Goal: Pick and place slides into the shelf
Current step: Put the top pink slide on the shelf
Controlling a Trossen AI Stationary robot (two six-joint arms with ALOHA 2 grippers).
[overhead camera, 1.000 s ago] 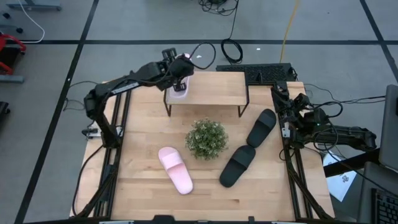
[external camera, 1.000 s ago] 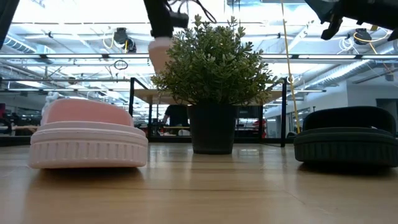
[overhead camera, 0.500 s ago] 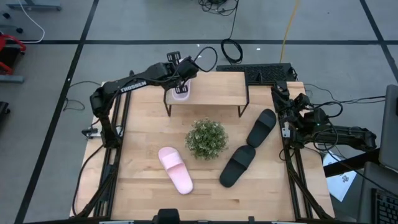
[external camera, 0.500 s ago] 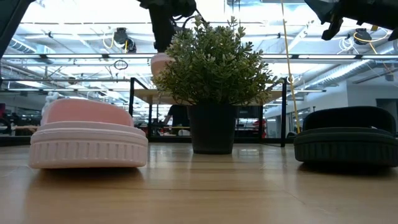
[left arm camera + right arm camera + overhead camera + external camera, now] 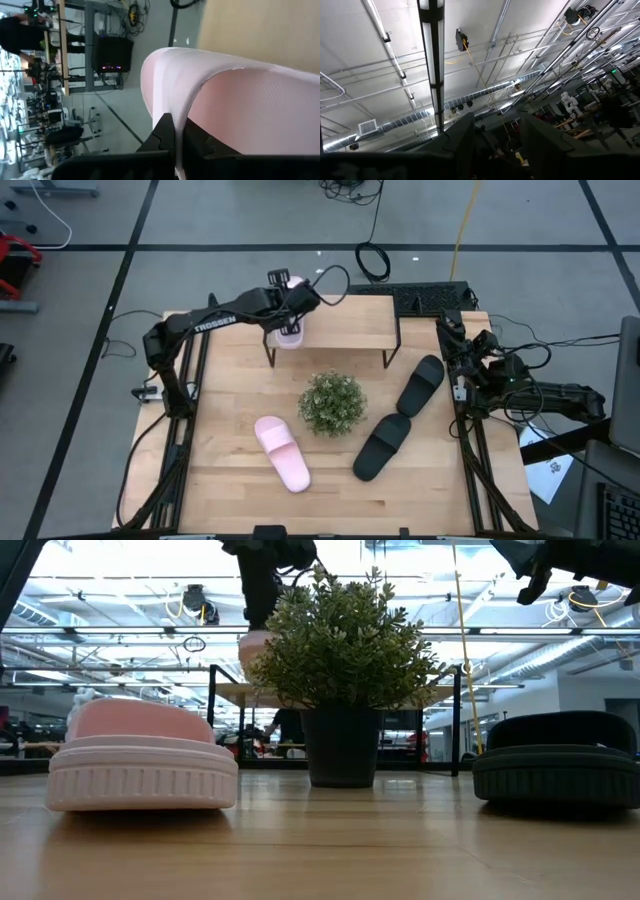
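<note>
The left gripper (image 5: 291, 313) is over the left end of the shelf (image 5: 350, 320), its jaws clamped on the strap of a pink slide (image 5: 235, 100) held at the shelf top. The other pink slide (image 5: 282, 452) lies on the table (image 5: 230, 410) near a potted plant (image 5: 331, 402), two black slides (image 5: 400, 418) to its right. The right gripper (image 5: 462, 345) waits at the table's right edge; its jaws stand part open

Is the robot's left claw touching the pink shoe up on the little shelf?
Touching. In the left wrist view, the left gripper has its dark fingers closed on the edge of the pale pink slide sandal's strap.
</note>
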